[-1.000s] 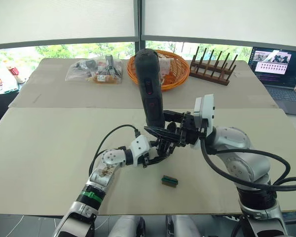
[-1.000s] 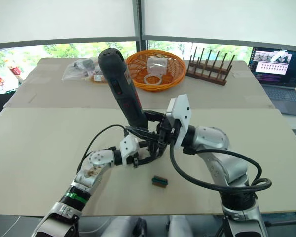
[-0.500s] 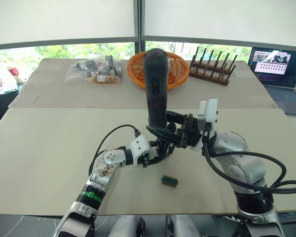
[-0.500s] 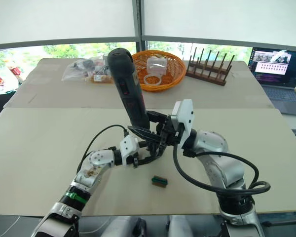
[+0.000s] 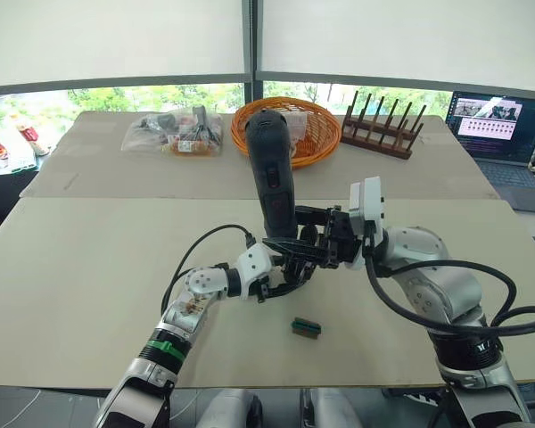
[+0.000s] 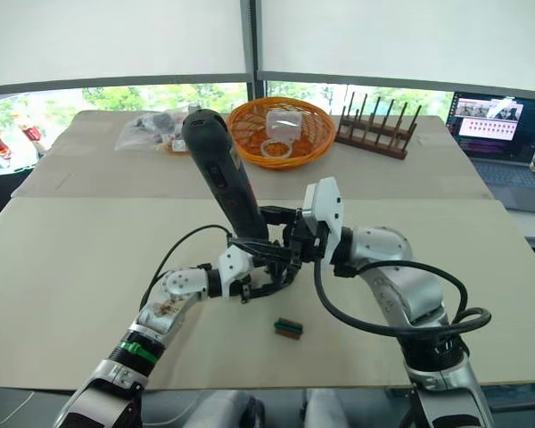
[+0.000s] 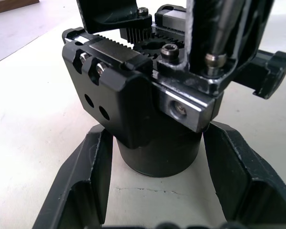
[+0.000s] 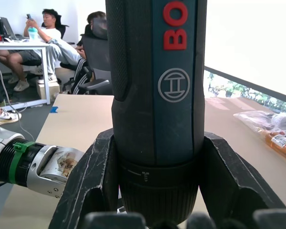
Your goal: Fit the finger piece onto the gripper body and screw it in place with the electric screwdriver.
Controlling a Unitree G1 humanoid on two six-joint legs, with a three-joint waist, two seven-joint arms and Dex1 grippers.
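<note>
- The left end effector [image 5: 281, 283] is closed around the round base of the gripper body [image 7: 148, 109], which stands on the desk [image 5: 89, 267] near its middle.
- The right end effector [image 5: 325, 242] grips the electric screwdriver [image 5: 272, 174] by its lower barrel; the tool stands nearly upright, its top leaning slightly toward the robot's left, directly above the gripper body.
- In the left wrist view, the screwdriver's metal bit [image 7: 224, 28] comes down beside a screw head on top of the gripper body.
- The finger piece [image 5: 294, 248] stands up from the top of the gripper body, beside the screwdriver's bit.
- An orange wicker basket [image 6: 281, 129] sits at the far side of the desk, holding a clear cup [image 6: 283, 117] and a pale ring [image 6: 273, 145].
- A clear plastic bag [image 5: 171, 131] of small items lies to the left of the basket.
- A small green-brown block [image 5: 306, 327] lies on the desk near the robot.
</note>
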